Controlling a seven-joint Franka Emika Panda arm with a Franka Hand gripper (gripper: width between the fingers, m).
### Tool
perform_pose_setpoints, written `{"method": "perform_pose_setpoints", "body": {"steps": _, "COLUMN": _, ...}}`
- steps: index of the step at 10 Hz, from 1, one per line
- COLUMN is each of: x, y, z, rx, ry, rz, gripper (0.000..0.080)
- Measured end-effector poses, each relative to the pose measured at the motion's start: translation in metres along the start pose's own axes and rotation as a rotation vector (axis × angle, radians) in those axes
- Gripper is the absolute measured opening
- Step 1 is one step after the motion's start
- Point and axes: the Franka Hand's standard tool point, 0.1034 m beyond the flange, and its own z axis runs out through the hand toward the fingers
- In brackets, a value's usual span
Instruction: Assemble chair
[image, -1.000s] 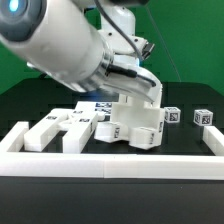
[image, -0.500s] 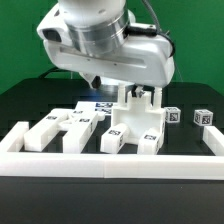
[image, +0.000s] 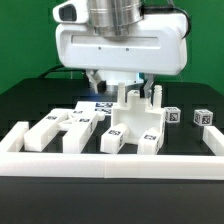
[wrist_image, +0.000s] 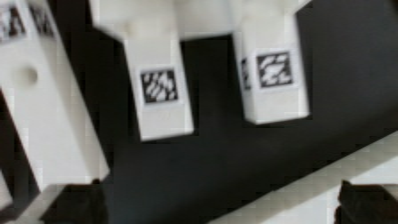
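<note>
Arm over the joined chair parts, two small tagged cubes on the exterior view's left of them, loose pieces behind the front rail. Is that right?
Wrong side: the exterior view shows the two small cubes on its right of the joined chair parts, not its left. The arm is over those parts and loose pieces lie behind the front rail, as stated.

- The joined portion of the chair (image: 134, 124) stands mid-way along the black surface (image: 30, 100). It is a white blocky body with two upright posts (image: 124, 97) at its back and tagged blocks at its front.
- One loose frame, two bars joined together (image: 78, 133), lies flat at the exterior view's left of it.
- Two small tagged cubes (image: 172, 116) (image: 204, 117) sit apart at the exterior view's right.
- The wrist view shows two white legs (wrist_image: 164, 70) (wrist_image: 270, 60) side by side, not touching, each bearing a square tag near its end.
</note>
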Motion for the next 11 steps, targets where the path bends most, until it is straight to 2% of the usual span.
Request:
{"method": "perform_pose_setpoints", "body": {"steps": 2, "x": 0.007, "y": 0.016, "z": 0.007, "rx": -0.003, "ry": -0.001, "rz": -0.067, "gripper": 0.0649}}
{"method": "perform_pose_setpoints", "body": {"steps": 6, "x": 0.008, "y": 0.021, "z": 0.009, "rx": -0.003, "ry": -0.005, "rz": -0.093, "gripper": 0.0649}}
{"method": "perform_pose_setpoints", "body": {"steps": 9, "x": 0.016, "y": 0.052, "z": 0.007, "rx": 0.005, "ry": -0.004, "rz": -0.186, "gripper": 0.0649}}
{"method": "perform_pose_setpoints", "body": {"steps": 10, "x": 0.017, "y": 0.057, "z": 0.008, "rx": 0.004, "ry": -0.005, "rz": -0.179, "gripper": 0.0649}}
{"method": "perform_pose_setpoints", "body": {"steps": 11, "x": 0.016, "y": 0.053, "z": 0.008, "rx": 0.003, "ry": -0.006, "rz": -0.175, "gripper": 0.0649}}
